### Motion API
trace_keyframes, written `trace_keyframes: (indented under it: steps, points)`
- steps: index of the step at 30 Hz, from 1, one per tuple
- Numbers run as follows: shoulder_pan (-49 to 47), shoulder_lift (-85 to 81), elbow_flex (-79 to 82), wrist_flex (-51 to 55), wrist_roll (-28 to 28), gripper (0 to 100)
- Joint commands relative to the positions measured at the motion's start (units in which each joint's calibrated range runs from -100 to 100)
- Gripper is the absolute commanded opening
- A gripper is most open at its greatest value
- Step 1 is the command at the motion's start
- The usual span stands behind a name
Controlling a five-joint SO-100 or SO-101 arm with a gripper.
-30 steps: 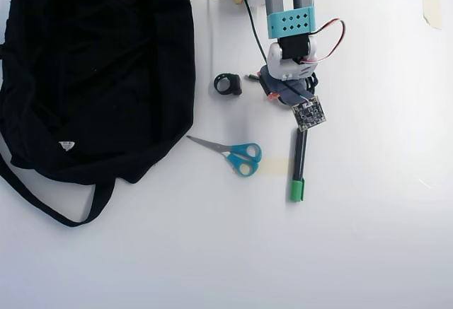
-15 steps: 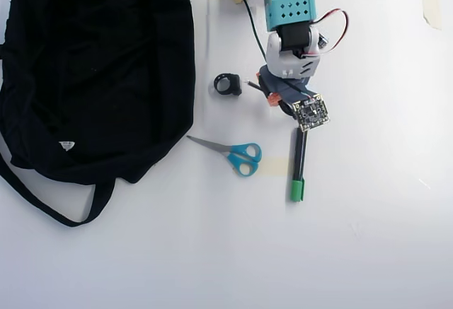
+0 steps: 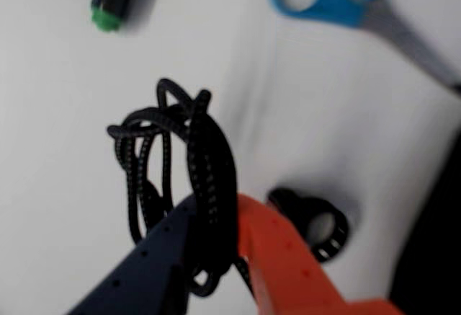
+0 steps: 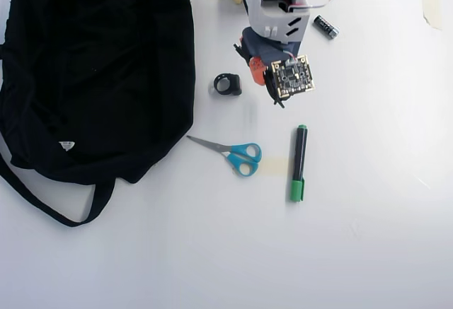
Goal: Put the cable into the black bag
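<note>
The black braided cable is a loose bundle of loops pinched between my dark blue and orange jaws. My gripper is shut on it and holds it above the white table. In the overhead view the gripper sits under the wrist camera board at the top centre, with a bit of cable hanging below it. The black bag lies flat at the left, well apart from the gripper. In the wrist view its dark edge shows at the right.
A black ring-shaped part lies between gripper and bag, also in the wrist view. Blue-handled scissors and a green-capped marker lie below the arm. A small battery lies at the top right.
</note>
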State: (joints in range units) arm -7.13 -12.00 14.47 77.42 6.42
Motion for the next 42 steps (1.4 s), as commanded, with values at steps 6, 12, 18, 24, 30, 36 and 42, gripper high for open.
trace_keyframes:
  steps: [6,12,18,24,30,36,42]
  points:
    - [4.43,-8.17,-10.15,9.23,0.08,2]
    - [9.0,-11.24,-10.15,10.1,0.13,2]
    - [13.04,-11.49,-10.15,10.1,-0.02,2]
    - [15.43,-11.74,-9.88,10.1,-3.49,2]
    - [19.47,-12.32,-9.43,9.58,-4.59,2]
    - [26.42,-12.24,-9.16,9.32,-5.16,2]
    - [35.85,-11.16,-9.07,5.7,-9.31,2]
